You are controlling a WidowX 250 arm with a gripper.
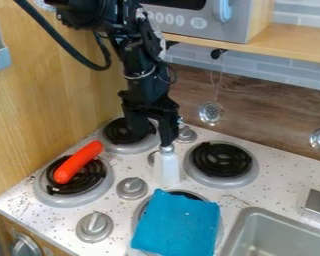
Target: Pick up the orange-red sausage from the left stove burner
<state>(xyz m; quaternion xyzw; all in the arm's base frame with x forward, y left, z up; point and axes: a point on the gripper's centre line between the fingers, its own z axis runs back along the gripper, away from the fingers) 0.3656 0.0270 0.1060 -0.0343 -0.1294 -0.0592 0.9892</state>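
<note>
Nearest me and below the fingers (168, 131), a blue cloth (176, 227) lies over the front burner, apparently flat because the stove top supports it; matte, slightly wrinkled, roughly square. To the right of the fingers and nearer, the grey sink (245, 216) has a smooth, rounded rim. To their left and nearer, two round metallic knobs (94, 227) (131, 188) rise from the speckled bench (129, 165).

Directly under the fingers: white bottle (167, 169), upright, smooth and pale-bodied with a narrow top. Cannot tell whether the fingers are closed on that top or open, nor whether its base touches the bench.

Left of the fingers, an orange-red sausage-shaped piece (79, 161), smooth and round-ended, lies aslant across a coiled burner (59, 200); the coil probably steadies it. Right of them, another burner (226, 165) has dark coils. Beyond, a perforated metal utensil (211, 113) hangs against wood-grain panelling (256, 107).
</note>
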